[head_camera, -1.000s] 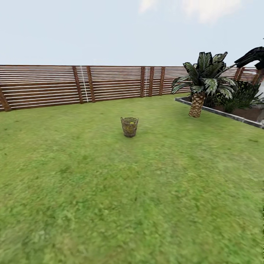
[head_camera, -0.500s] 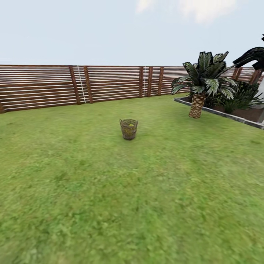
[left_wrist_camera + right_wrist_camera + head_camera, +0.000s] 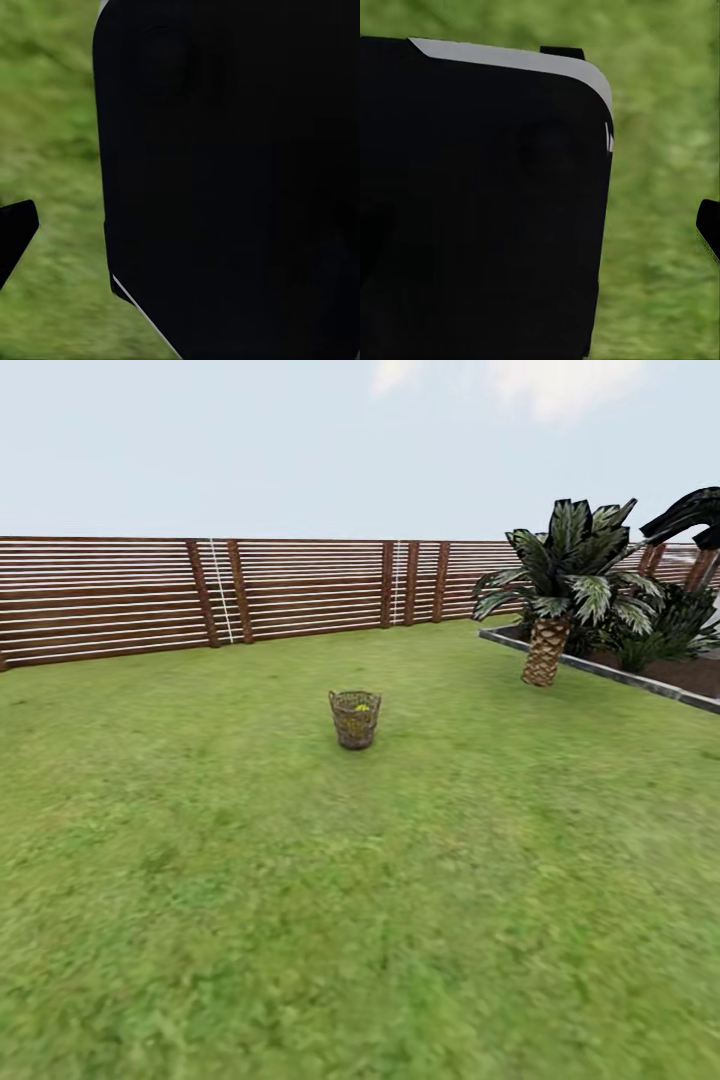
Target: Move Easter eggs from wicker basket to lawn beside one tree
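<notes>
You're on the approach – the wicker basket (image 3: 355,718) stands mid-lawn (image 3: 300,920) ahead, something yellow inside; drive up within reach – I cannot tell either end effector's opening from the wrist views

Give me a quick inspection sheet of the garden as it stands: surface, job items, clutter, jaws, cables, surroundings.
Surface: lawn, flat mottled green grass.
Job's things: wicker basket upright on the grass ahead; something yellow inside it, egg count cannot be told.
Clutter: nothing seen.
Grippers: wrist views are mostly blocked by dark robot bodywork over grass; state of the jaws cannot be told.
Cables: nothing seen.
Surroundings: slatted wooden fence at the back; palm by a raised stone-edged bed on the right.
</notes>
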Controlling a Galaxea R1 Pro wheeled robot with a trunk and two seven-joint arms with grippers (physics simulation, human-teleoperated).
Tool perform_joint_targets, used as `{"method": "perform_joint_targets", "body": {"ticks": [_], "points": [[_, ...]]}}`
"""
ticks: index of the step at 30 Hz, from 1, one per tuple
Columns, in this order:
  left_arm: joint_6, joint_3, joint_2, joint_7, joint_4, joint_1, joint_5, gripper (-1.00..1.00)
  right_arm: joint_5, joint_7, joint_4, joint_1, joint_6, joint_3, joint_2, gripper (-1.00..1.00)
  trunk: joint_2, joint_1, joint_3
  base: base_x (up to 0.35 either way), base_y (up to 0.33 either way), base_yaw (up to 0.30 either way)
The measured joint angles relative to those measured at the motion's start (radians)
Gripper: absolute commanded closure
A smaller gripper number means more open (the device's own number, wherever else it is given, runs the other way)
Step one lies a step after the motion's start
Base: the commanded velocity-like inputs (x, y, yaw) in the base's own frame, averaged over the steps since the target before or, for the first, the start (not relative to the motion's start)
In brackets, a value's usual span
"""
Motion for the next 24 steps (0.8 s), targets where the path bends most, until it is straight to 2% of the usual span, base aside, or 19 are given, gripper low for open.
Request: {"method": "perform_joint_targets", "body": {"ticks": [24], "points": [[0.0, -0.001, 0.0, 0.0, 0.0, 0.0, -0.001, -1.0, 0.0, 0.0, 0.0, 0.0, 0.0, 0.0, 0.001, -1.0, 0.0, 0.0, 0.0, 0.307, 0.089, 0.0]]}}
